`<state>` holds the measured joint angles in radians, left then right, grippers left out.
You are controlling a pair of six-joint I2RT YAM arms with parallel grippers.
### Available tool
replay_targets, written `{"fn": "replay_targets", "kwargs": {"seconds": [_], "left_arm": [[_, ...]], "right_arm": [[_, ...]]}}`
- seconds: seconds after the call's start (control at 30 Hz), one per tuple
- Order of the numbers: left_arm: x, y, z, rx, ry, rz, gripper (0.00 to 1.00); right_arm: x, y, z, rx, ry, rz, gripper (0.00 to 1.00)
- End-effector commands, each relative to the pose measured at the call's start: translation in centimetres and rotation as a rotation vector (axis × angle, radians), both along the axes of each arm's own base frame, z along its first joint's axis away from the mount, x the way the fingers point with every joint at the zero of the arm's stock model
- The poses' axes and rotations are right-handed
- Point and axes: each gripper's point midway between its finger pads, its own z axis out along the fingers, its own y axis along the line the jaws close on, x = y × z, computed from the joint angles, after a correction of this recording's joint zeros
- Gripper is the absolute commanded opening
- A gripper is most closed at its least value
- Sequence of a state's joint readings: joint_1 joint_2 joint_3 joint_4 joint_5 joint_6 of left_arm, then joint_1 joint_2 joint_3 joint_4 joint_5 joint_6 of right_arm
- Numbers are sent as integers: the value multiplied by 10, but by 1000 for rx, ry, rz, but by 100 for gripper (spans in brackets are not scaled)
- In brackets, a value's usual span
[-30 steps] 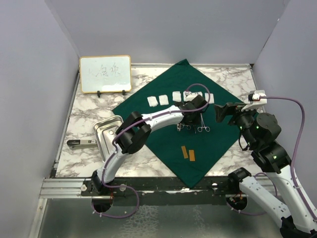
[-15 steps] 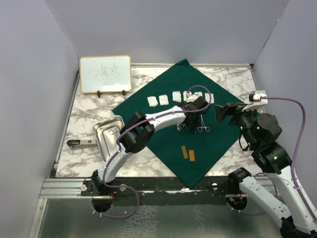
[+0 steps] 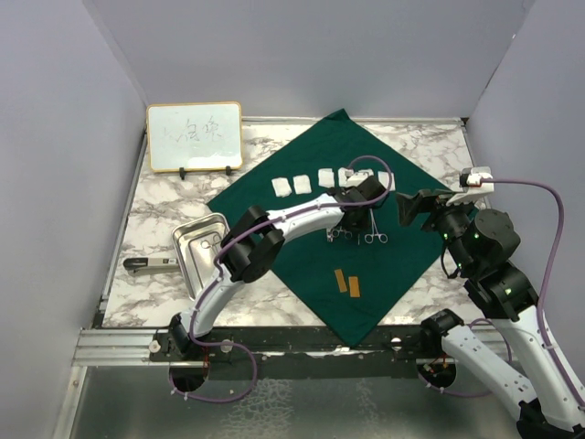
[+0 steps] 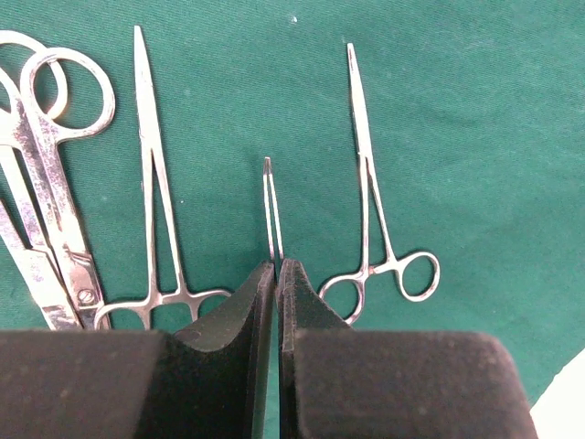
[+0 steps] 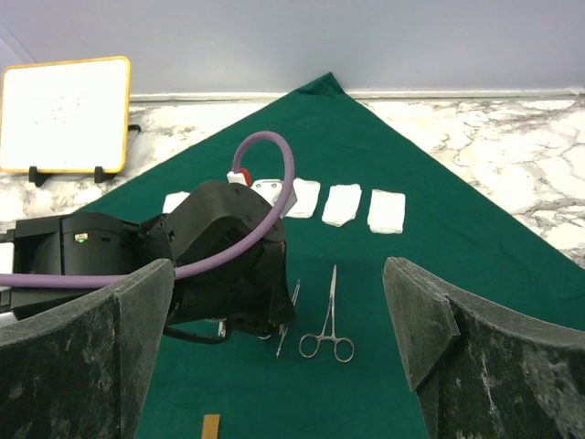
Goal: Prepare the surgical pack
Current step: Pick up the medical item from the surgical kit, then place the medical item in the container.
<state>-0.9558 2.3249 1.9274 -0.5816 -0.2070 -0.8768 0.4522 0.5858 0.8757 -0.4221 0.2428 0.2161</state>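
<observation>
1. Pinching in now: the left gripper (image 4: 276, 270) is clamping its jaws on the tweezers (image 4: 271, 206), with barely a sliver of gap between them and the thin tips poking out ahead.
2. The tweezers are lying flat on the green drape (image 3: 338, 137), between one ring-handled clamp (image 4: 370, 210) and a second clamp (image 4: 155, 201). The scissors (image 4: 50, 183) are lying just beyond that second clamp.
3. The drape is lying spread like a diamond on the marble table (image 3: 155, 219). The gauze squares (image 3: 291, 185) are lined up on it past the instruments, and the steel tray (image 3: 183, 240) is sitting off the cloth near the left arm.
4. The right gripper (image 5: 279, 274) is hanging over the drape's right side with its jaws wide apart, carrying nothing.
5. Those tweezers are looking light, springy and slick. Squeezing across the two blades, back from the tips, seems the sensible hold.
6. The cloth underneath is soft, so the fingers are risking a pinch of fabric along with the steel. A thin polished tool like this could also swivel in a narrow grip on the lift.
</observation>
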Motion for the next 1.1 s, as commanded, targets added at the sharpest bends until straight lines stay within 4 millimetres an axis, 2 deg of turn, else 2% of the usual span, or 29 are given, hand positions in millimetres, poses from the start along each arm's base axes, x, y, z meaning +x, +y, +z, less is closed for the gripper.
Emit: {"fn": "replay_targets", "kwargs": {"seconds": [0.0,0.17,0.3,0.43,0.53,0.57,0.73,0.83,0.93,1.07], "left_arm": [[9,1,52,-50,-70,-14,0],[13,22,78,-44,-117,-16,0],[15,65,84,8,-137,-3,0],[13,126,82,70,-147,49,0],[9,184,80,131,-152,125,0],[6,211,81,144,-154,166,0],[-13,305,80,215,-162,322,0],[-29,346,84,245,-183,394,0],[-46,375,86,278,-196,450,0],[-68,402,68,313,-166,516,0]], "right_arm": [[0,-3,-1,12,-4,-22,100],[-1,-4,0,15,-7,-27,100],[-1,-5,0,15,-8,-28,100],[0,-4,0,16,-5,-29,100],[-1,-4,1,17,-9,-27,100],[-1,-4,1,19,-9,-25,100],[-1,-4,0,17,-7,-26,100],[-1,-4,0,19,-7,-25,100],[0,-4,0,18,-6,-28,100],[1,-2,-2,16,-1,-23,100]]}}
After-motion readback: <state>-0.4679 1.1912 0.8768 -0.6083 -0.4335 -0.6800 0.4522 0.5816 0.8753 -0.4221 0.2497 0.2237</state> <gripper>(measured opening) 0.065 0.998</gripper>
